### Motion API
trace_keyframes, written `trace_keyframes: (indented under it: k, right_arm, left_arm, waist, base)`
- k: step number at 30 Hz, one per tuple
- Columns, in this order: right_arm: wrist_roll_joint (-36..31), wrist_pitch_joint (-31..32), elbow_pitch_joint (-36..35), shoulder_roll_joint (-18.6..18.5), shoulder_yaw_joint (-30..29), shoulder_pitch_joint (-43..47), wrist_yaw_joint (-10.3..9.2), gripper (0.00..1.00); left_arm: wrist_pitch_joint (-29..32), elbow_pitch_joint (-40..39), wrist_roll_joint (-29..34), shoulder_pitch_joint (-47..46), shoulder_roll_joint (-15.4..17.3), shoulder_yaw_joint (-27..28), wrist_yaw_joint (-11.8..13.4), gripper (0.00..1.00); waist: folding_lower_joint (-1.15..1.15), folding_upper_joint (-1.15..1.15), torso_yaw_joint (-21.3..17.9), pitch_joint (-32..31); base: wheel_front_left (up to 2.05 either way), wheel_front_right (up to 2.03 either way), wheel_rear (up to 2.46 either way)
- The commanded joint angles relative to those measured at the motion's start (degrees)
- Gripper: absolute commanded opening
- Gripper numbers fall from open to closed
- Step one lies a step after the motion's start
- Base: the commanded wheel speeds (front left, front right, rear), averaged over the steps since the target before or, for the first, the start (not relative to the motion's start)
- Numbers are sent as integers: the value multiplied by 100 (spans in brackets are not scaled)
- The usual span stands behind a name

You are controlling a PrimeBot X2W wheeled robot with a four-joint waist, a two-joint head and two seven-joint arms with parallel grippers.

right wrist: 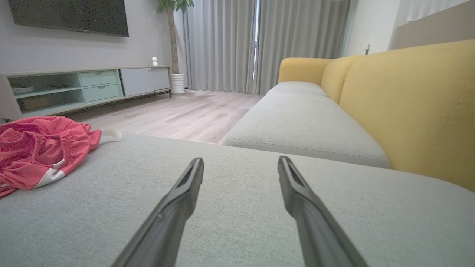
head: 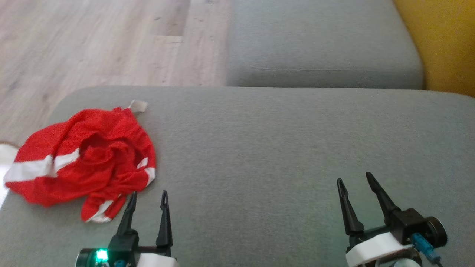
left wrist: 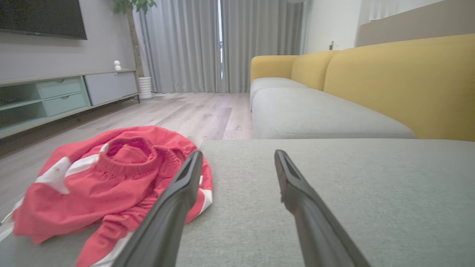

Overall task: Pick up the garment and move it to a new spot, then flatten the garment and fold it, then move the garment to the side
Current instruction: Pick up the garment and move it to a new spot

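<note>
Left end effector (head: 148, 193) near left: fingers parted, holding nothing, tips just beside the garment (head: 85, 159). Garment red with white bands, crumpled at the left edge of the grey cushion (head: 259, 148). Right end effector (head: 354, 177) near right: parted, empty, well apart from garment.

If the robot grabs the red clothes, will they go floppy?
Probably floppy: the garment lies crumpled in soft folds, so it should droop and unfurl when lifted. It looks thin, so likely light. Pushed, it would probably bunch up on the fabric cushion rather than slide.
</note>
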Motion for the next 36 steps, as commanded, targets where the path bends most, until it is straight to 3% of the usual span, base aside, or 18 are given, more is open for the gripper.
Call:
trace_keyframes:
  k: [1, 10, 16, 29, 36]
  right_arm:
    - [34, -69, -169, -56, 161, -177, -4, 100]
    - [112, -69, -168, -56, 236, -228, -4, 100]
    - [126, -69, -162, -56, 224, -252, -4, 100]
    - [81, -69, -125, -56, 242, -258, -4, 100]
    - [-38, -69, -250, -56, 207, -278, -4, 100]
  left_arm:
    - [-71, -185, 45, -294, 9, 236, 5, 100]
    - [-71, -153, 124, -292, 18, 453, -40, 100]
    - [-71, -237, 172, -259, 46, 604, -82, 100]
    - [-71, -341, 248, -194, 39, 668, -108, 100]
    - [-71, -425, 440, -1097, 358, 728, -176, 100]
  waist:
    - [0, 0, 294, 36]
    - [0, 0, 1090, 63]
    - [0, 0, 1411, 77]
    - [0, 0, 1474, 255]
    - [0, 0, 1427, 703]
  base:
    - [0, 0, 0]
    - [0, 0, 0]
    - [0, 0, 0]
    - [0, 0, 0]
    - [0, 0, 0]
